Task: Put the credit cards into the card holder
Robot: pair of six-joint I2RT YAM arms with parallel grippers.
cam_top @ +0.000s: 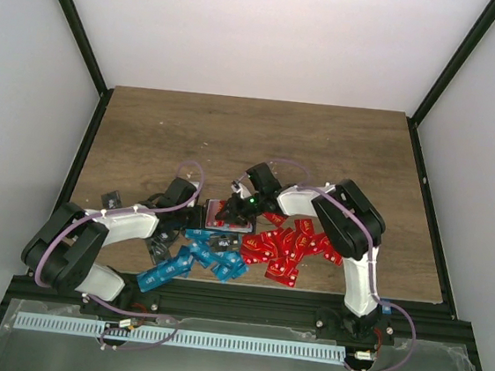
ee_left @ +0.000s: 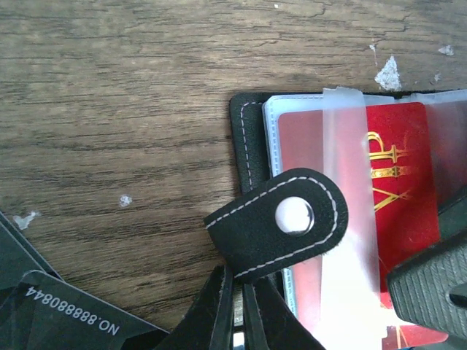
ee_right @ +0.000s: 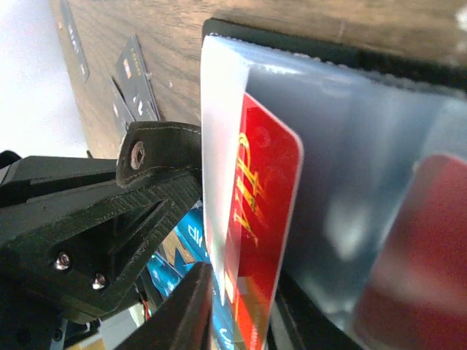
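The card holder (cam_top: 227, 215) lies open on the wood, black with clear sleeves (ee_left: 248, 138). My left gripper (ee_left: 237, 281) is shut on its black snap strap (ee_left: 281, 219), at the holder's left edge (cam_top: 193, 218). A red credit card (ee_right: 266, 211) sits partly inside a clear sleeve (ee_right: 350, 146); the same card shows in the left wrist view (ee_left: 398, 168). My right gripper (ee_right: 244, 292) straddles that card's near end with its jaws a little apart, over the holder (cam_top: 230, 206). Loose credit cards lie close by: red (cam_top: 290, 248), blue (cam_top: 195, 264), dark grey (cam_top: 113, 198).
Dark grey cards (ee_left: 66, 313) lie just left of my left fingers. The blue pile reaches toward the table's front edge (cam_top: 246, 285). The two arms crowd together over the holder. Black frame posts (cam_top: 88, 147) border the table's sides.
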